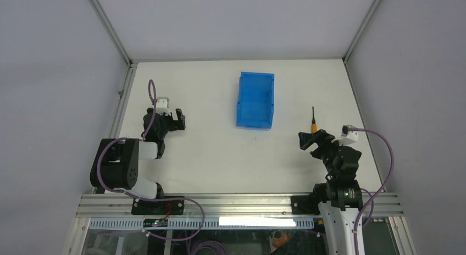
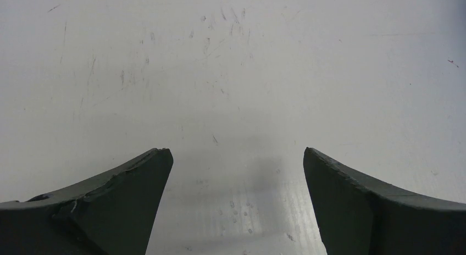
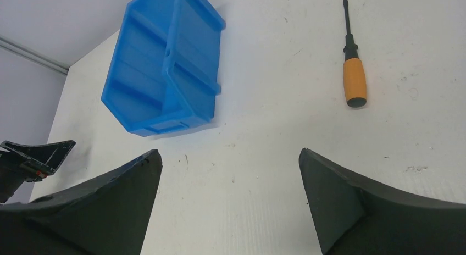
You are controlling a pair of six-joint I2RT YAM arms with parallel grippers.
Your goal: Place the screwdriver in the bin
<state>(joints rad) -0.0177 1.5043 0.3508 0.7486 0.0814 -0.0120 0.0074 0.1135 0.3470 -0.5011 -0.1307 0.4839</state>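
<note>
- The bin (image 1: 255, 99) sits empty at the upper centre of the top view.
- The left gripper (image 2: 236, 153) and the right gripper (image 1: 314, 140) are both spread, holding nothing.
- The screwdriver (image 1: 314, 120) lies right of centre, just above the right gripper. This looks like the approach step; the next move likely calls for straddling its orange handle.

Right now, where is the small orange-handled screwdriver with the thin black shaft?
Top view: the screwdriver lies on the white table's right side, just beyond the open right gripper, right of the blue plastic bin.
</note>
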